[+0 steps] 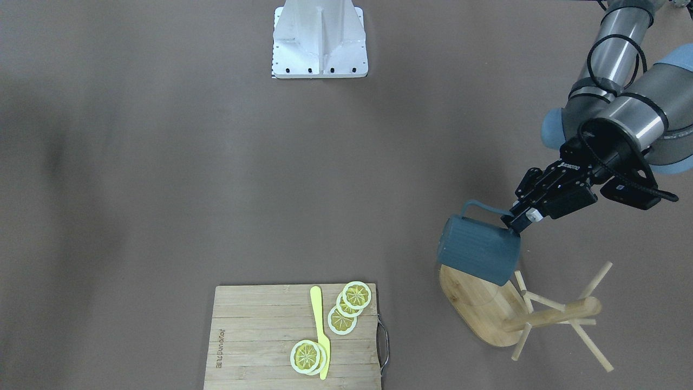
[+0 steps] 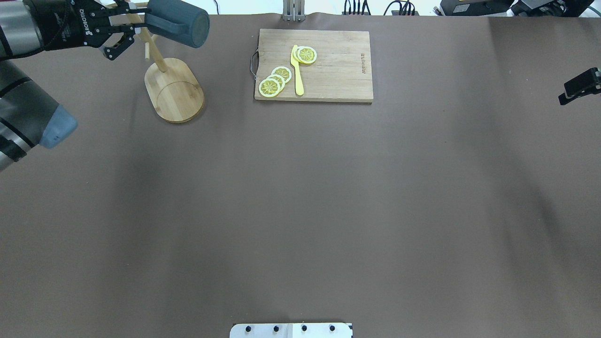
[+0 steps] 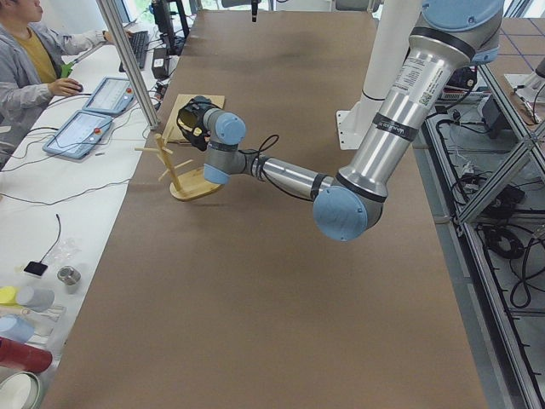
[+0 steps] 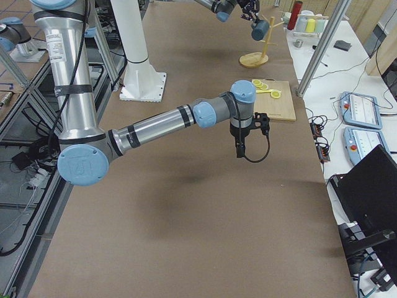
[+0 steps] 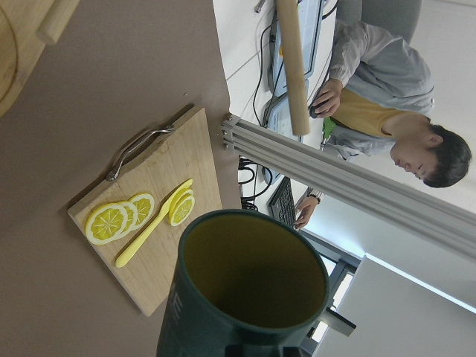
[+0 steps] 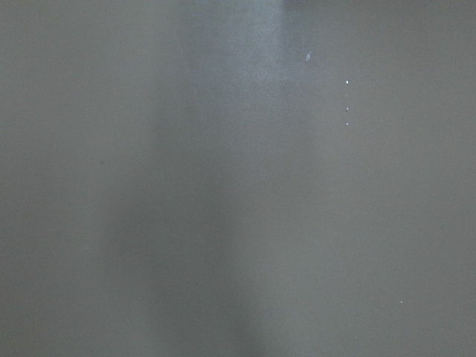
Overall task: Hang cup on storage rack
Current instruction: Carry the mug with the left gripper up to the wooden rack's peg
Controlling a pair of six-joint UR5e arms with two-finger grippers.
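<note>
Going by the overhead view, left to right.

Your left hand (image 2: 141,26) is clamped on the cup's handle near the rim. From the left wrist view it looks like both fingers outside, mouth facing the wrist. The cup lies on its side in the air, clear of the desk (image 2: 300,211), up by the top of the storage rack (image 2: 174,94). In the front-facing view its handle (image 1: 479,206) points toward the robot base and is in your grip. I can't tell if anything touches a peg.

Handling:
- Looks like glazed ceramic, so rigid, fairly heavy and brittle. Don't knock it on the post.
- A handle pinch is a small contact patch with the mass hanging off it. Expect the cup to pivot in the fingers if you swing fast.
- The glaze is probably slick.
- The hold is on the handle, so the fingers take up part of the loop.
- The rack looks light and the pegs thin. Side load could slide or tip it, so thread the loop along the peg axis.

The cutting board (image 2: 328,70) with its lemon slices (image 2: 277,77) and yellow knife (image 2: 296,70) is out of the way.

Your right hand (image 2: 580,87) hangs over the far right of the desk, well apart. I can't tell if it's wide or narrow.
</note>
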